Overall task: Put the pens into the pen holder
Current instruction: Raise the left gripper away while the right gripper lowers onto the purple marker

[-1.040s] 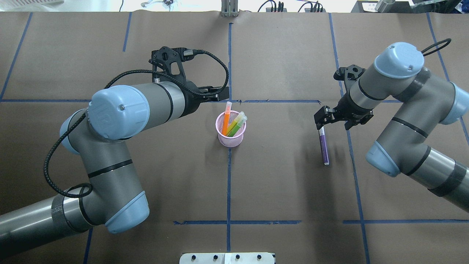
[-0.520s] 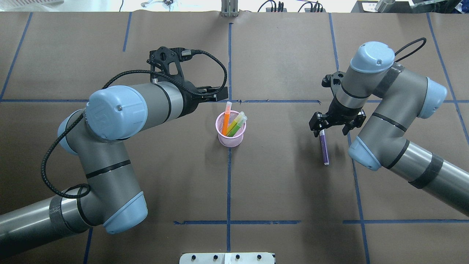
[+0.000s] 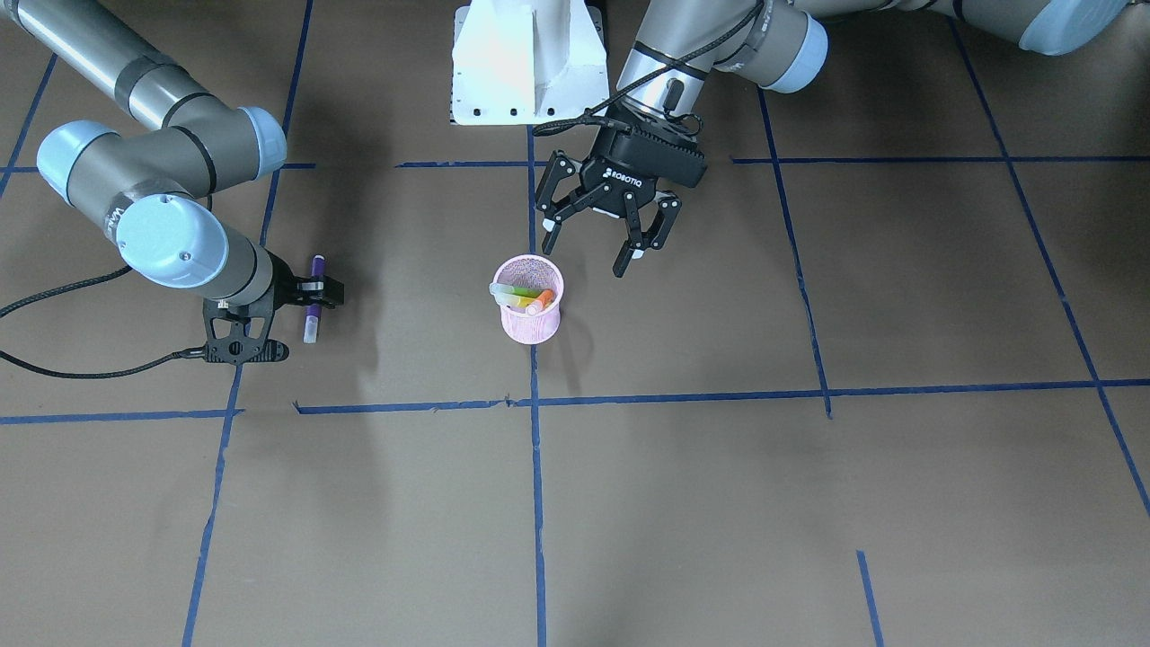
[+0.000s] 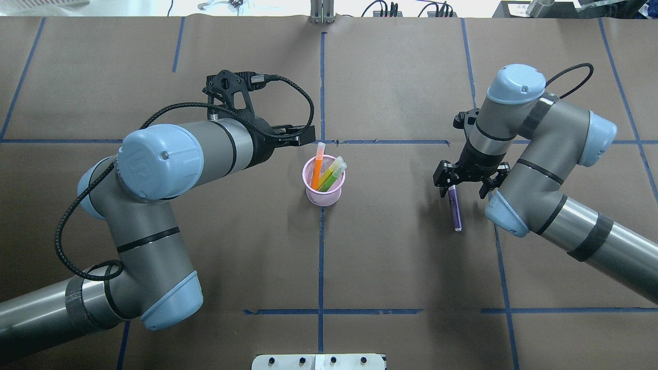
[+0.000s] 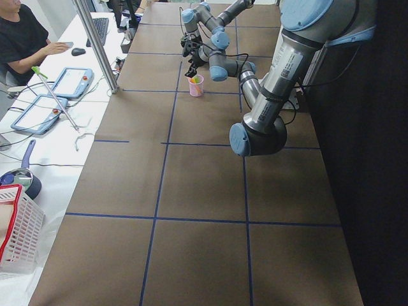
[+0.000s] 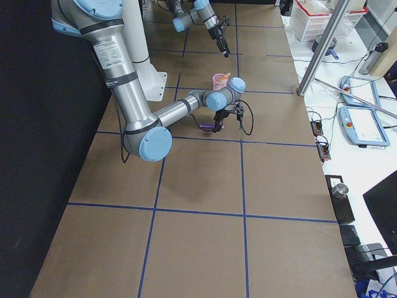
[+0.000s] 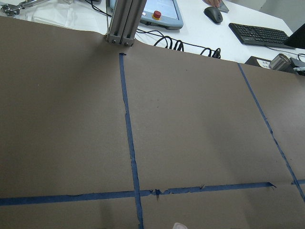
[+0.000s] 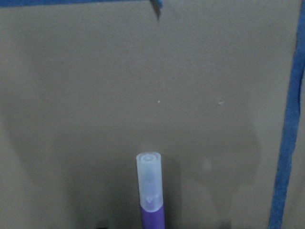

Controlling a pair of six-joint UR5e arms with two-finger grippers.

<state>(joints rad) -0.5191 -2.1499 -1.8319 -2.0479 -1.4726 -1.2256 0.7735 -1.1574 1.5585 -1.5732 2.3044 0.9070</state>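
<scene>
Now the last stray, the purple pen (image 4: 454,210), lies flat on the table (image 4: 401,267) at about 3 o'clock from the pink mesh pen holder (image 4: 325,198) and well apart from it. Its pale cap points to 12 o'clock. The right end effector (image 4: 463,186) hangs over the cap end, spread wide and gripping nothing. The left end effector (image 3: 597,244) is also wide open and empty, hovering just beside the holder at roughly 11 o'clock in the overhead view.

The main risk, as I judge it, is an off-centre pinch. In the overhead view the pen sits nearer one finger than the other, so closing could roll it or push it sideways instead of trapping it. A grip on the smooth cap alone might also slip, or let the pen swing during the carry.

At the holder, the orange pen (image 4: 316,172) and green pen (image 4: 329,177) lean across the mouth. An incoming tip could catch on them or on the rim and tip the light cup. The left arm near the holder could also crowd the approach.

The table is covered in brown paper marked with blue tape lines (image 4: 321,257). Beyond it are an aluminium post (image 7: 125,21), a keyboard (image 7: 259,34), teach pendants (image 5: 69,81), a red-rimmed basket (image 5: 19,236) and a seated person (image 5: 19,38).
</scene>
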